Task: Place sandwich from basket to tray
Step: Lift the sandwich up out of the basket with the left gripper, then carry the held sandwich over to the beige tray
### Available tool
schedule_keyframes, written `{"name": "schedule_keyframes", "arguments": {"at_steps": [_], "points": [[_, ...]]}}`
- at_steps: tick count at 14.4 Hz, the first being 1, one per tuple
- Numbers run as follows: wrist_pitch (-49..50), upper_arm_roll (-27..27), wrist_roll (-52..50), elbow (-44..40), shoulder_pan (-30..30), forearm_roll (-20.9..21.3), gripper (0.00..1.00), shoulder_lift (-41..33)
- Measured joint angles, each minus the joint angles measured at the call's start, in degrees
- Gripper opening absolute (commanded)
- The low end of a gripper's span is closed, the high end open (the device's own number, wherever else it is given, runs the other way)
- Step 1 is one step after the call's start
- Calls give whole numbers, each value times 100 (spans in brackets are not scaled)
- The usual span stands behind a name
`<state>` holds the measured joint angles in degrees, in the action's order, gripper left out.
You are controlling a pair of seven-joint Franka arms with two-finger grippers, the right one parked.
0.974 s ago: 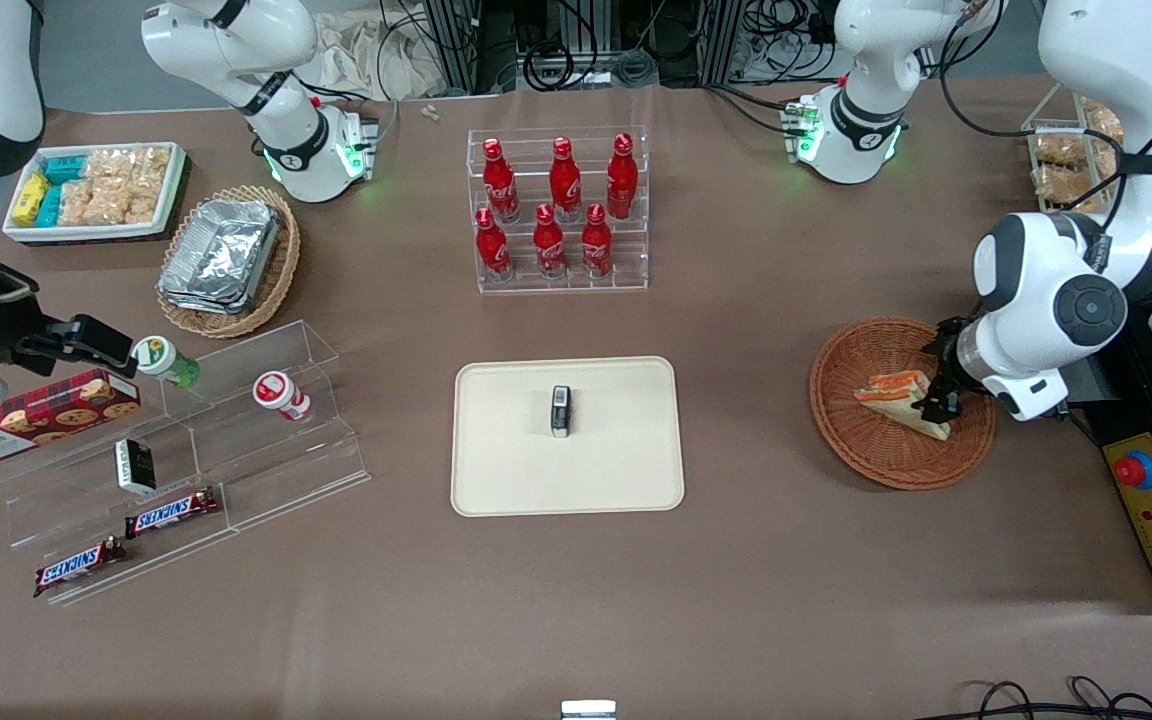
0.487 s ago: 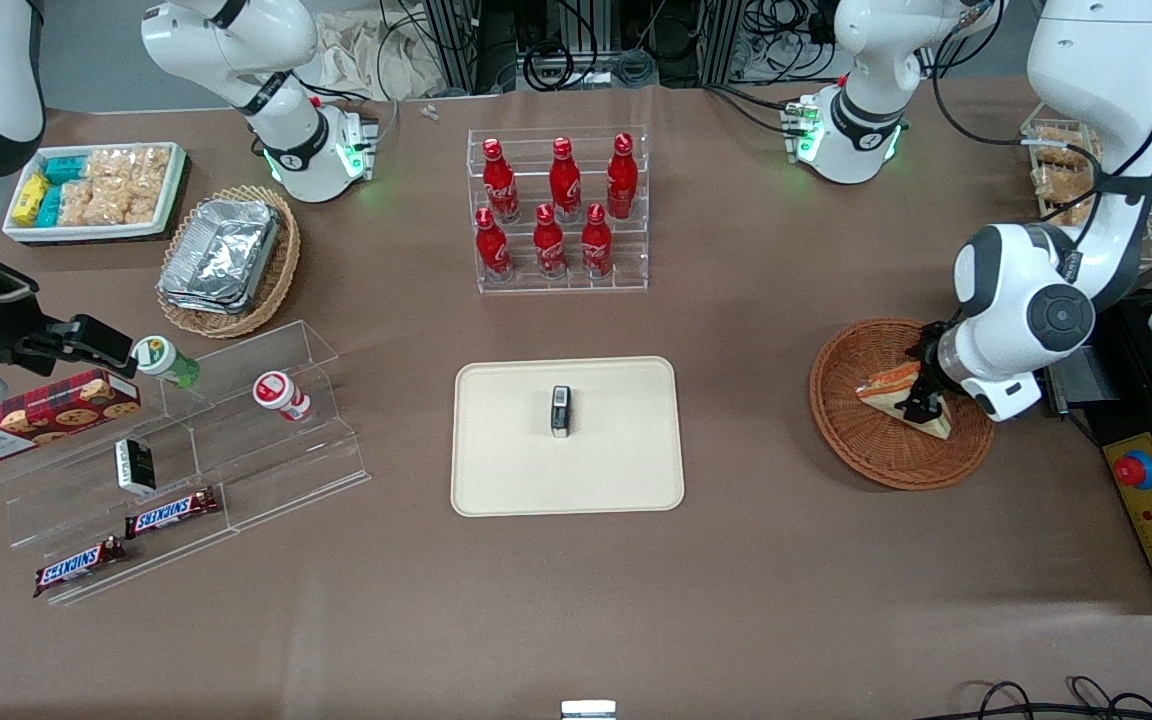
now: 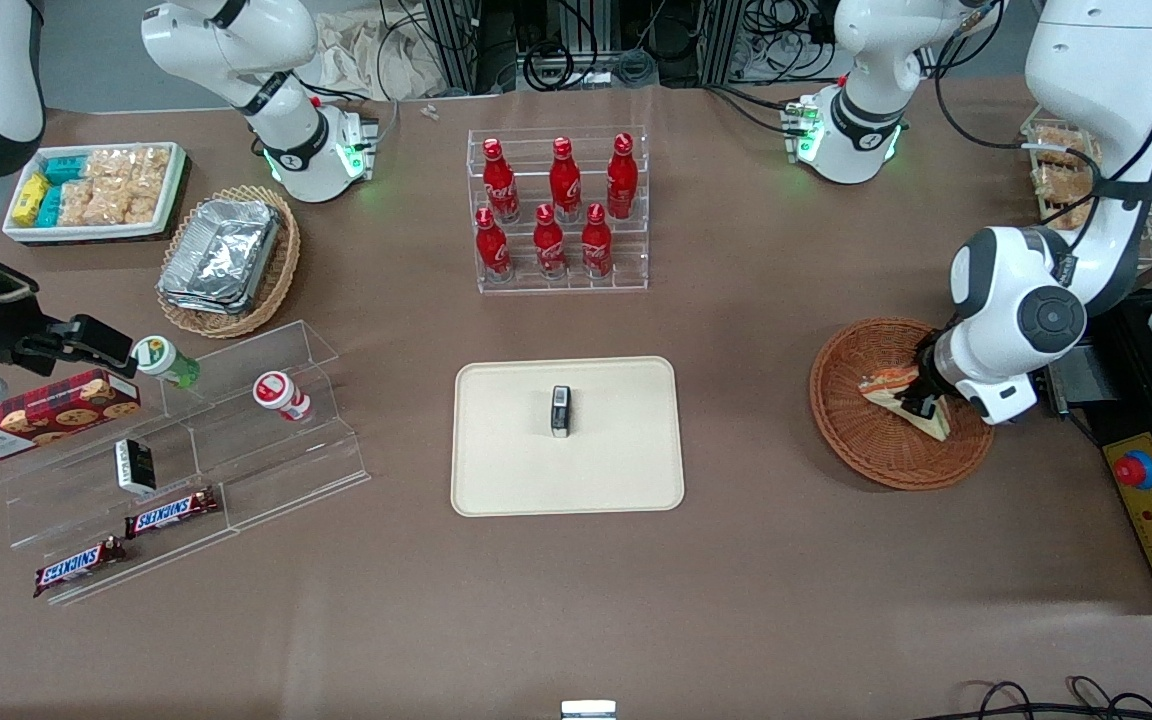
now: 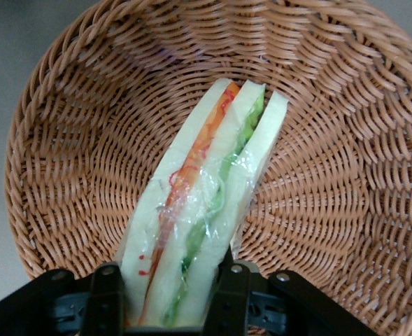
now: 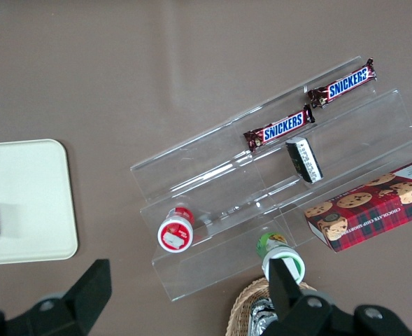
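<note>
The sandwich (image 3: 884, 383), a wrapped white-bread wedge with orange and green filling, is in the reddish-brown wicker basket (image 3: 841, 440) toward the working arm's end of the table. My left gripper (image 3: 921, 402) is down in the basket and shut on the sandwich. In the left wrist view the sandwich (image 4: 206, 203) stands on edge between the gripper (image 4: 169, 283), with a black finger (image 4: 228, 290) pressed against each bread face and the basket (image 4: 80, 140) weave beneath. The cream-beige tray (image 3: 496, 470) lies at the table's middle, also seen as the tray (image 5: 24, 210) in the right wrist view.
A small black packet (image 3: 561, 410) stands on the tray. A clear rack of red bottles (image 3: 561, 210) stands farther from the camera than the tray. A control box with a red button (image 3: 1136, 470) sits close beside the basket. An acrylic stepped shelf (image 3: 236, 440) holds snacks toward the parked arm's end.
The left arm has shifted slightly toward the tray over the basket. The sandwich sits the same way as before, now between the fingers.
</note>
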<state>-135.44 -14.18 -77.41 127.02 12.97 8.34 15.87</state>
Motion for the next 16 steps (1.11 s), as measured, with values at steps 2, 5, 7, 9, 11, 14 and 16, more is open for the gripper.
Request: {"name": "schedule_keyframes", "arguments": {"at_steps": [2,5,7,9,11,14,16], "points": [[45,-14,-1,-42,0,66,0,-55],[673,-181,-6,-357,-2,185,0,-298],[1432,-300,209,-821,-6,201,0,-506],[2234,-408,600,-1451,-7,201,0,-661],[2986,-571,1051,-2199,-6,200,0,-706],[3616,-1154,1581,-3229,-25,191,0,-628],[3750,-1711,1832,-3764,-64,187,0,-412]]}}
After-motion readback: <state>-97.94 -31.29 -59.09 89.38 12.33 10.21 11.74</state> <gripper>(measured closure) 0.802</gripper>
